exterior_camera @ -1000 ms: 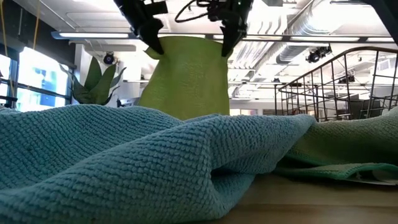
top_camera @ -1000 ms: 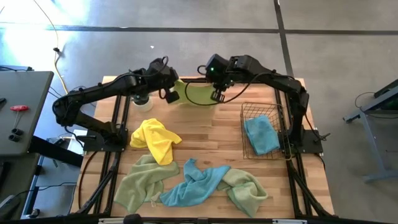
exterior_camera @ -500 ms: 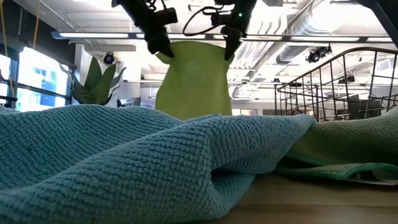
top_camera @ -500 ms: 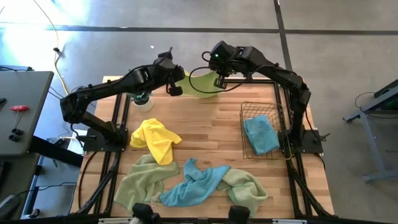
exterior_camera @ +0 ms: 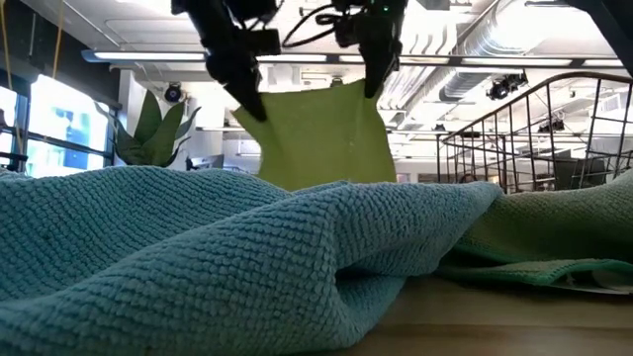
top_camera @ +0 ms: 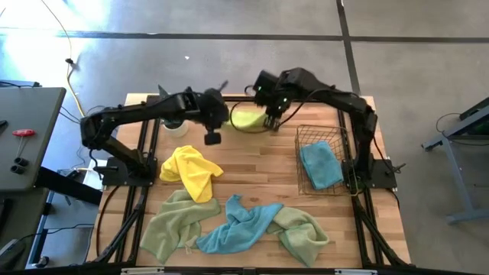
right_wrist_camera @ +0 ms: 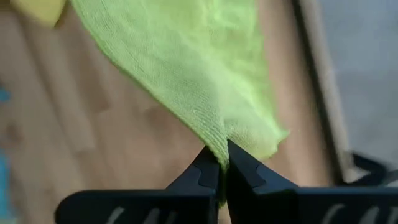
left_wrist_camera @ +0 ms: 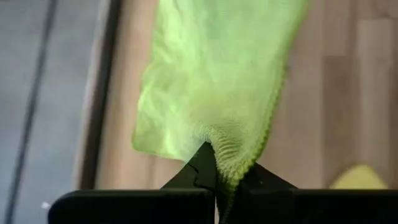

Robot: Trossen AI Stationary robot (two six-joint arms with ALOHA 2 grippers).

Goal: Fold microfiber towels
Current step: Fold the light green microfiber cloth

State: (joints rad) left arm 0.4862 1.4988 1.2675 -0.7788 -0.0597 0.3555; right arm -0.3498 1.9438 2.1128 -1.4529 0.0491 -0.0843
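Both arms are up over the far end of the table, sharing one lime green towel [top_camera: 246, 118] between them. The left gripper [left_wrist_camera: 217, 180] has its fingers pinched tight on one corner, the cloth bunching where it enters the jaws; the right gripper [right_wrist_camera: 222, 163] is clamped just as tightly on another corner. From above, the left gripper [top_camera: 212, 128] and right gripper [top_camera: 271, 114] sit apart with the towel stretched across the gap, near the far edge of the wooden table [top_camera: 260, 164].

The low view gives what the overhead one cannot: the towel [exterior_camera: 318, 133] hangs down as a flat sheet from the two grippers, its upper edge sloping from the right gripper's corner down to the left's. A light blue towel [exterior_camera: 198, 257] fills the foreground there and hides the lime towel's lower edge, with a potted plant [exterior_camera: 148, 133] behind.

The overhead view shows the rest best: a yellow towel [top_camera: 191, 172] lying crumpled on the left side, a pale green towel [top_camera: 174, 225], a light blue towel [top_camera: 241, 227] and another green towel [top_camera: 303, 231] heaped along the near edge, and a wire basket [top_camera: 322, 160] on the right holding a folded blue towel [top_camera: 320, 164].
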